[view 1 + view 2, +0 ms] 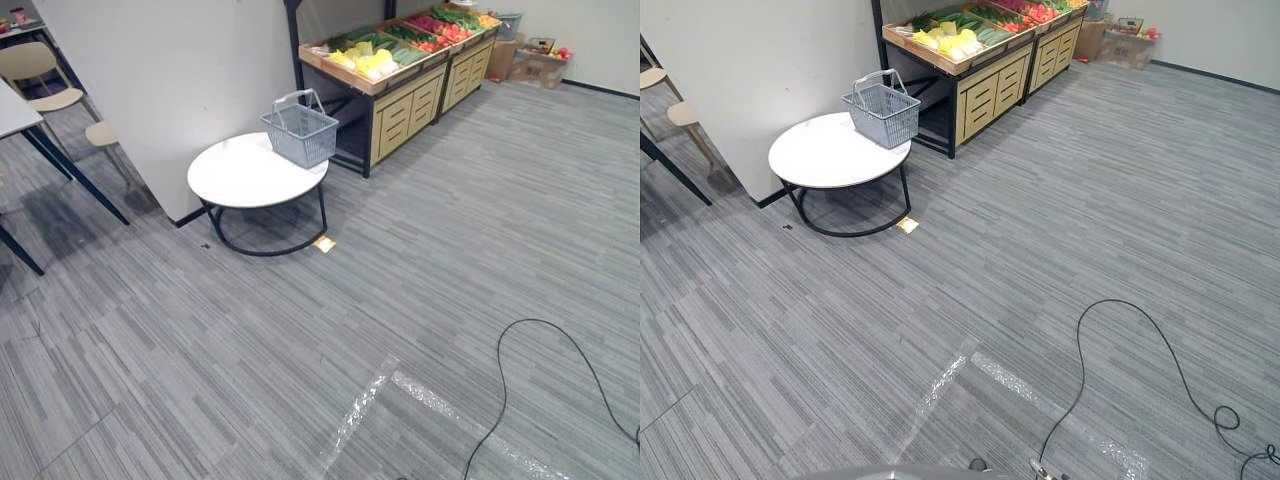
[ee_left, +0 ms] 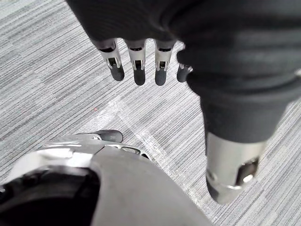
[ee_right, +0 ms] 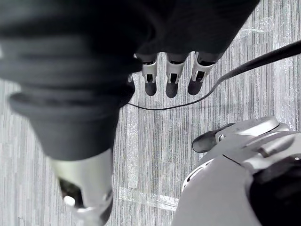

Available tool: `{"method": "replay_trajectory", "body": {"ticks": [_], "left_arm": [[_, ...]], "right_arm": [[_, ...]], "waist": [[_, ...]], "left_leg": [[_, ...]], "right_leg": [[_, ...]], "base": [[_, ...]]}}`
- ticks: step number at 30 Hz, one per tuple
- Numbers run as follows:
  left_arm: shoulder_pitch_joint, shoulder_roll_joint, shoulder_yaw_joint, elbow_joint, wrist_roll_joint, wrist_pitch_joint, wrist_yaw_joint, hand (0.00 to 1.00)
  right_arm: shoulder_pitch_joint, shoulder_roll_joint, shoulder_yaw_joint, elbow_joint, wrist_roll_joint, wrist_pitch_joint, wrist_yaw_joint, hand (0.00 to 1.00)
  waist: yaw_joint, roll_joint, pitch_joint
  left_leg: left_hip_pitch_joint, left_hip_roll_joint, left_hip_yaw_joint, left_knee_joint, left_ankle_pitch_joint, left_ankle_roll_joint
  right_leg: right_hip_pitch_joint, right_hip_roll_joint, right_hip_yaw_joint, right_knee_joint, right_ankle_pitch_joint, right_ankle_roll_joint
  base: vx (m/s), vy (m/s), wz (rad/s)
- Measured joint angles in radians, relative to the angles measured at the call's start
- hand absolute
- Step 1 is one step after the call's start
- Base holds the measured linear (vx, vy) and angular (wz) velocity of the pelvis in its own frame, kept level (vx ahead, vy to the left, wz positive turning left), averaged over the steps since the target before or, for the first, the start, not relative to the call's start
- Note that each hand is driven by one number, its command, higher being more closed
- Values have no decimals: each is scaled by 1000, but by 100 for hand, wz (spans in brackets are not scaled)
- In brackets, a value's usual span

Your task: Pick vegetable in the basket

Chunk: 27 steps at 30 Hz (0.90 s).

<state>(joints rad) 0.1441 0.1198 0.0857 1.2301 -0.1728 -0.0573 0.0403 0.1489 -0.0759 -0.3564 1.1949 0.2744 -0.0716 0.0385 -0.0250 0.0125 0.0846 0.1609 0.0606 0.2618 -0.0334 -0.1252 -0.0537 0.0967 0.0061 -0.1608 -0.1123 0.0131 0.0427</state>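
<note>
A grey wire basket (image 1: 300, 130) with its handle up stands on the far edge of a round white table (image 1: 240, 178). Behind it a wooden produce stand (image 1: 385, 60) holds yellow, green and red vegetables (image 1: 365, 62) in trays. My left hand (image 2: 141, 61) hangs over the carpet with its fingers straight and relaxed, holding nothing. My right hand (image 3: 171, 77) hangs the same way above the floor, fingers straight and empty. Both hands are far from the basket and the stand.
A white wall panel (image 1: 170, 90) rises left of the table. Chairs (image 1: 40, 75) and a desk (image 1: 15, 115) stand at the far left. Cardboard boxes (image 1: 535, 60) sit at the back right. A small yellow tag (image 1: 323, 243) lies by the table's foot. Clear tape (image 1: 400, 385) crosses the carpet.
</note>
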Motion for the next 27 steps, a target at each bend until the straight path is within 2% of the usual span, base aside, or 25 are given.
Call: {"method": "replay_trajectory", "body": {"ticks": [5,7,10,11,12,14,15,16,17,19,22,23,24,25,26,27], "left_arm": [[-6,1,-1,-1,0,0,16,0],[-26,2,-2,-2,-1,-1,31,0],[-49,7,-2,-21,-4,-9,50,0],[-58,11,0,-24,-6,-9,56,0],[-53,16,2,-31,-5,-10,62,0],[-40,24,23,-57,-11,-15,66,0],[-31,9,56,-72,-21,-21,67,0],[-21,-8,91,-83,-24,-25,68,0],[-18,-27,110,-88,-44,-30,68,0],[-5,-40,134,-89,-55,-30,69,0],[1,-47,156,-93,-58,-30,66,0],[4,-50,156,-94,-58,-30,65,0],[8,-54,157,-97,-56,-30,65,0],[11,-59,163,-99,-49,-31,66,0],[13,-64,174,-102,-46,-31,66,0],[19,-80,203,-119,-46,-32,69,0]], "right_arm": [[-4,4,-9,-1,-1,-2,-17,0],[-25,5,-24,-1,-1,-3,-34,0],[-56,9,-26,-11,-1,-8,-46,0],[-58,13,-24,-12,-2,-13,-51,0],[-54,16,-14,-13,-17,-25,-53,0],[-49,18,17,-15,-46,-41,-52,0],[-46,10,22,-18,-61,-43,-53,0],[-40,4,22,-21,-61,-43,-54,0],[-33,6,22,-25,-60,-43,-55,0],[-30,6,24,-45,-59,-43,-54,0],[-48,5,30,-50,-59,-42,-52,0],[-49,4,33,-54,-58,-42,-52,0],[-46,2,40,-63,-58,-43,-53,0],[-40,-1,55,-82,-58,-43,-54,0],[-39,-2,62,-90,-58,-44,-55,0],[-41,-9,89,-109,-58,-50,-58,0]], "waist": [[-2,-2,5],[-2,6,13],[-3,-4,67],[-4,-14,78],[-4,-24,82],[-2,-51,94],[-2,-40,99],[-2,-30,109],[2,-17,115],[2,-11,115],[7,-10,117],[14,-7,120],[16,-2,122],[17,3,124],[19,4,124],[30,10,123]], "left_leg": [[-6,-1,-3,-4,1,-1],[-23,1,0,3,4,-5],[-39,4,7,9,18,-29],[-48,10,19,45,1,-53],[-75,20,34,122,-27,-84],[-182,54,50,389,-39,-94],[-269,106,53,602,-18,-64],[-315,143,51,726,12,-25],[-364,166,45,847,34,-20],[-405,155,14,898,9,-26],[-488,100,-19,783,-30,-26],[-493,84,-11,654,-22,-19],[-492,81,-4,544,-1,-11],[-492,78,1,392,48,-12],[-492,79,1,318,76,-18],[-497,92,-2,182,120,-24]], "right_leg": [[-9,0,-8,7,0,0],[-39,-2,-6,41,-12,-16],[-124,-12,-4,191,-86,-33],[-150,-19,-1,250,-131,-39],[-163,-26,2,289,-164,-50],[-152,-41,12,313,-186,-65],[-131,-32,9,313,-192,-76],[-110,-19,10,313,-198,-84],[-81,-11,20,316,-213,-86],[-63,-16,38,320,-226,-87],[-51,-31,79,298,-229,-91],[-34,-38,90,280,-232,-87],[-17,-40,95,264,-235,-85],[10,-43,101,247,-246,-75],[18,-44,107,243,-256,-65],[35,-45,130,238,-287,-41]], "base": [[0,0,0],[-31,-20,-5],[-47,-48,-4],[-54,-98,-4],[-30,-102,0],[9,-167,-4],[41,-210,-11],[88,-136,-12],[76,-53,-10],[126,-16,-22],[230,50,-36],[233,88,-33],[297,111,-30],[276,110,-16],[437,226,-29],[385,230,-38]]}}
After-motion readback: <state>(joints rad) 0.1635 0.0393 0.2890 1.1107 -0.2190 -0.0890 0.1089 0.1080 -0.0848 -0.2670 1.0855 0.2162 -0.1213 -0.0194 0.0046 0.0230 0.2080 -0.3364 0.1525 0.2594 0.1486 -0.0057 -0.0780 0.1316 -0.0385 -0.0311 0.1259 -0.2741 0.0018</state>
